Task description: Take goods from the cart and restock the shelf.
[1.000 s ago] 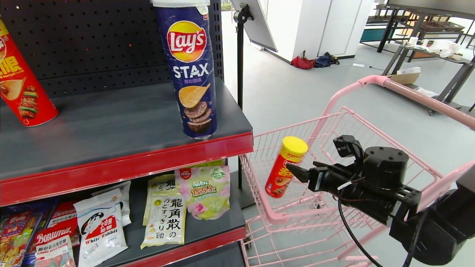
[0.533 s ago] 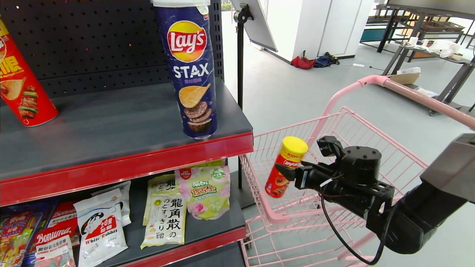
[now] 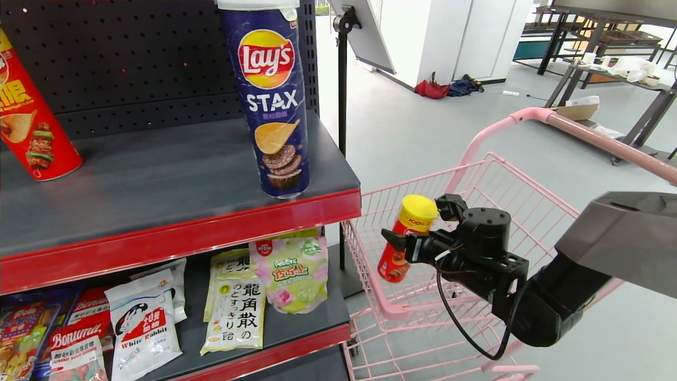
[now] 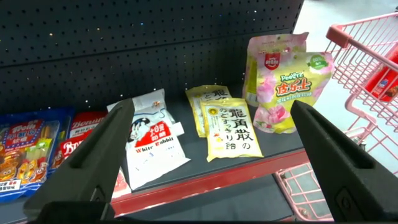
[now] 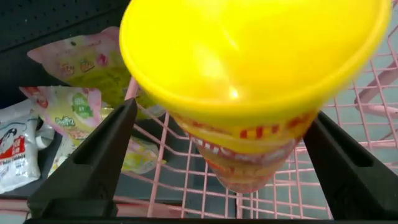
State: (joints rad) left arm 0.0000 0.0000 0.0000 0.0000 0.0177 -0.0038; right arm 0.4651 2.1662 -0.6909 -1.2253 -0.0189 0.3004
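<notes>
Red can w/ yellow lid [image 3: 394, 264] stands tilted in cart's [image 3: 478, 138] corner. R gripper [image 5: 221, 118] fingers wide either side, no grip yet; a nudge could topple it. L gripper [image 4: 212, 106], left of cart, also wide.

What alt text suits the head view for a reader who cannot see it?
The right gripper, open, brackets a small red can with a yellow lid inside a pink cart. To its left, a shelf holds a tall blue can and a big red can; snack bags lie below.
</notes>
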